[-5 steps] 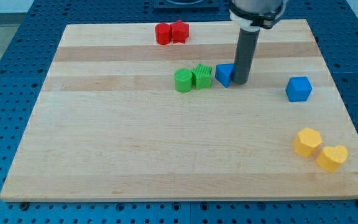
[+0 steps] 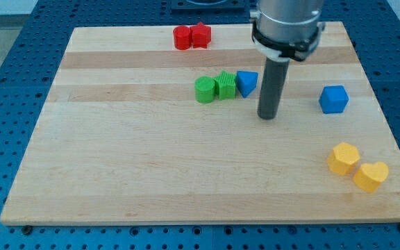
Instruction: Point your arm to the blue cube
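Rod of the xArm6 stands upright over the wooden board (image 2: pixel 151 180), my tip (image 2: pixel 268 117) resting on bare wood just below and to the right of the blue triangular block (image 2: pixel 246 82), apart from it. No gripper is fitted, so nothing opens or closes. The blue cube (image 2: pixel 333 99) sits well to the view's right of my tip, near the board's right edge. A green cylinder (image 2: pixel 204 90) and green star-like block (image 2: pixel 225 85) line up left of the blue triangle; two red blocks (image 2: pixel 191 36) lie at the top, two yellow blocks (image 2: pixel 357 167) at bottom right
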Robot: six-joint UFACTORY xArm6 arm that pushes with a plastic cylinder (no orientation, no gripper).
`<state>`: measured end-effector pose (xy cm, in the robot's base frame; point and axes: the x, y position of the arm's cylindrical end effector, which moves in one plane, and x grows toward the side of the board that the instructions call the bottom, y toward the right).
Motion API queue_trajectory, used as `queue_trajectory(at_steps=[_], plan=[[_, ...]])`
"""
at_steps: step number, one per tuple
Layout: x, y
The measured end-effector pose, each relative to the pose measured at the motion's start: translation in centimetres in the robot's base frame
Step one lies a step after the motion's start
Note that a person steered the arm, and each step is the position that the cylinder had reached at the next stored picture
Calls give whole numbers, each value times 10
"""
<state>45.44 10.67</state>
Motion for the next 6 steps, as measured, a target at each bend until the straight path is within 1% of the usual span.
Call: queue_trajectory(at_steps=[1, 3, 4, 5, 6], plan=[[6, 44], [4, 150], [-10, 165], [-23, 157], [-25, 131]])
